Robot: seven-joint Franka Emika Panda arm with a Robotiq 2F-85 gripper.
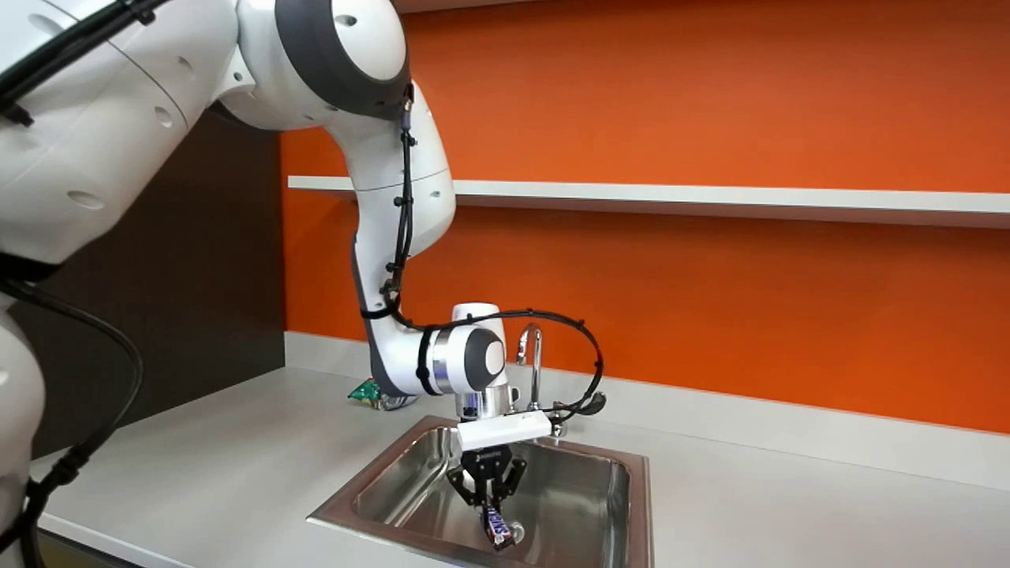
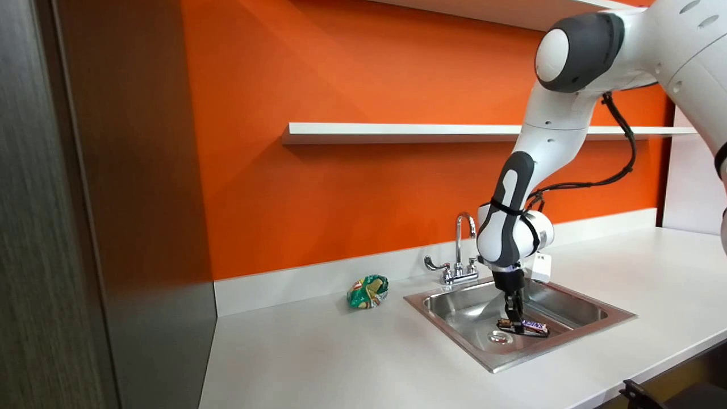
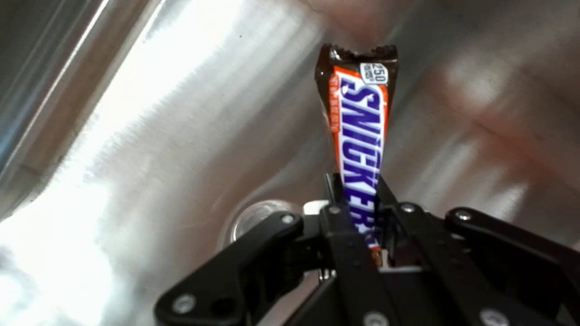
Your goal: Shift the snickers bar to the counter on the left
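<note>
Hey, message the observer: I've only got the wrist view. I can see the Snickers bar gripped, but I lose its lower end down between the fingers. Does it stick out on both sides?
Observer: It does. In an exterior view, the Snickers bar shows on both sides of the gripper.
Operator: Good. Anything lying around outside my picture?
Observer: Yes, a crumpled green packet lies on the counter, to the left of the sink in both exterior views.
</note>
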